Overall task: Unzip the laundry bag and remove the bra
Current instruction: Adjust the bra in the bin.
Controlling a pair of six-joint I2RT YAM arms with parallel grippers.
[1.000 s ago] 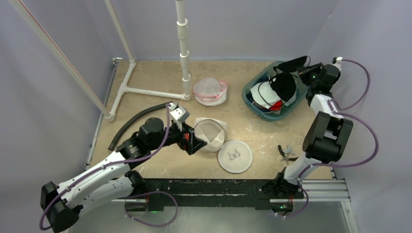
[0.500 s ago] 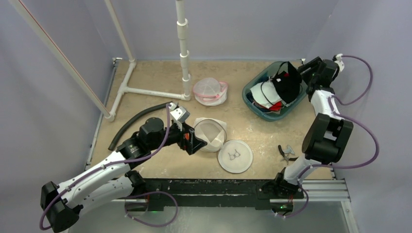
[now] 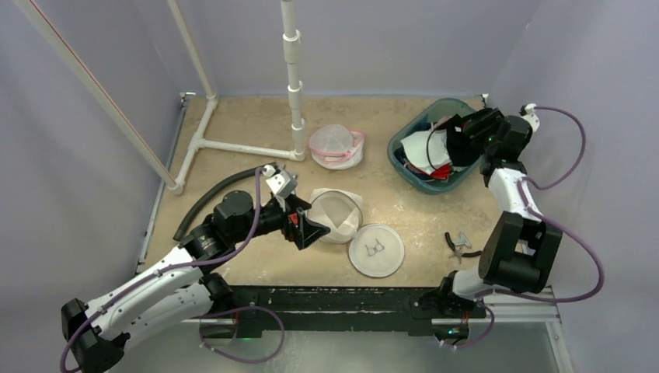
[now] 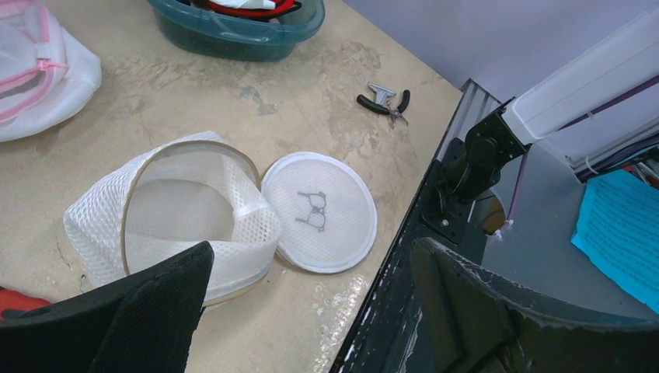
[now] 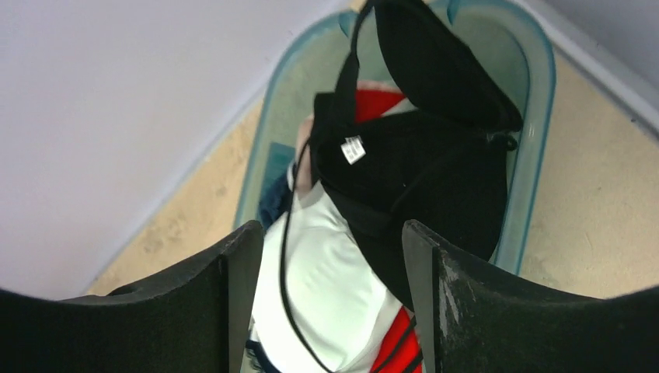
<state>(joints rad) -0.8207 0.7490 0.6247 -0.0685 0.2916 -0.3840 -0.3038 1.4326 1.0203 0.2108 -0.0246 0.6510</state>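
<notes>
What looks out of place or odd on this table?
A small pair of pliers lies loose near the right arm, a stray tool among laundry. The white mesh bag lies tipped, lid flopped open.

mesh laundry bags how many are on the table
2. The white bag lies open mid-table, in front of the left gripper; the pink-trimmed bag sits farther back, by the pipe stand. Another could hide under the clothes in the teal bin.
</notes>
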